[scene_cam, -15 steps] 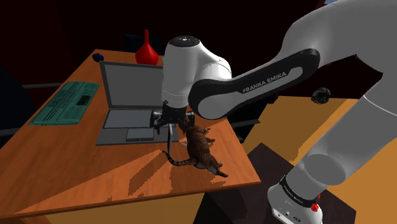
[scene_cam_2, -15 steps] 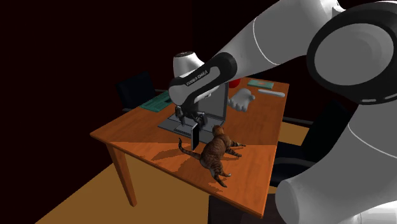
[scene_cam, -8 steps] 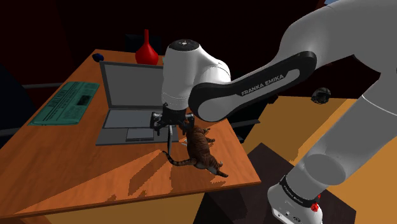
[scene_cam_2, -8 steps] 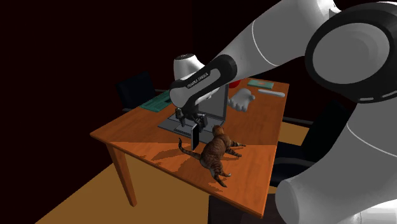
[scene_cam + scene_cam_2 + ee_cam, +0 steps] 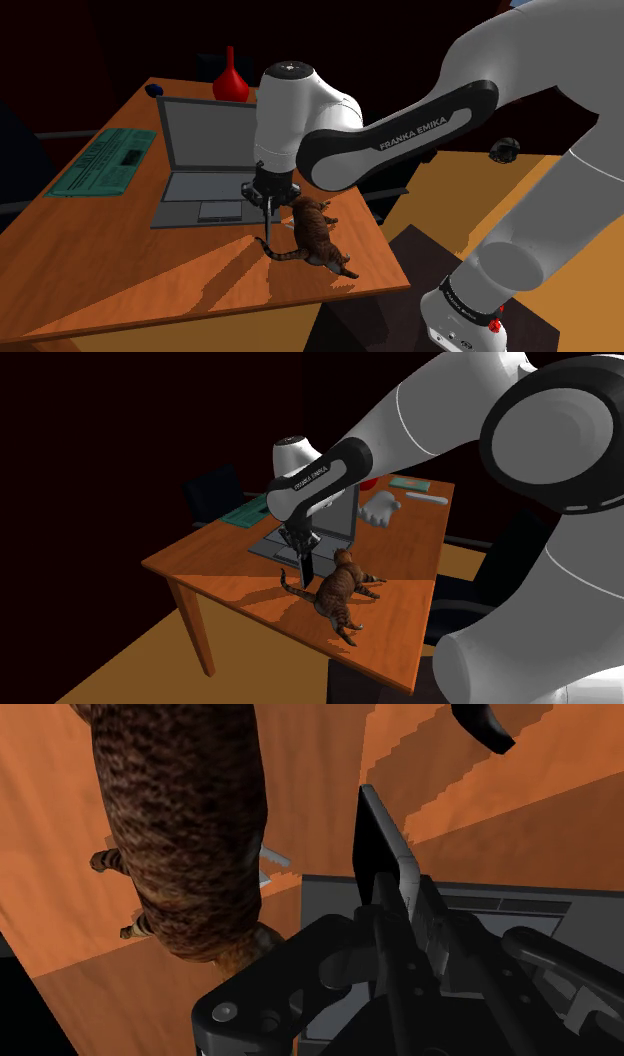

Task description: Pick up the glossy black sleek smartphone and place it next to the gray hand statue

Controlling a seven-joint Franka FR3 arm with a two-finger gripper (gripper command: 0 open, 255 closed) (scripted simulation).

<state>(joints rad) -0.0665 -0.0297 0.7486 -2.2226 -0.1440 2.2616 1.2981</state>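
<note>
The smartphone [image 5: 381, 844] is a thin black slab with a grey rim, standing on edge between the laptop and the cat figure. My gripper [image 5: 400, 904] is shut on its upper part, one black finger on each face. Seen from the shoulder, the gripper [image 5: 269, 198] hangs straight down over the table's near-right part, and the phone [image 5: 268, 224] shows as a dark sliver under it. The second exterior view shows the same grip [image 5: 302, 542] on the phone [image 5: 306, 565]. The pale hand statue [image 5: 380, 508] stands farther back on the table, behind the laptop.
A striped cat figure [image 5: 312, 232] lies close beside the phone. An open laptop [image 5: 200, 160] sits right behind the gripper. A green paper [image 5: 105, 160] and a red vase [image 5: 231, 80] are on the wooden table [image 5: 120, 270]. A dark chair [image 5: 212, 492] stands beyond.
The fingers stood apart on both sides of the upright phone; now they have shut on it. The arm and the phone have hardly moved.
</note>
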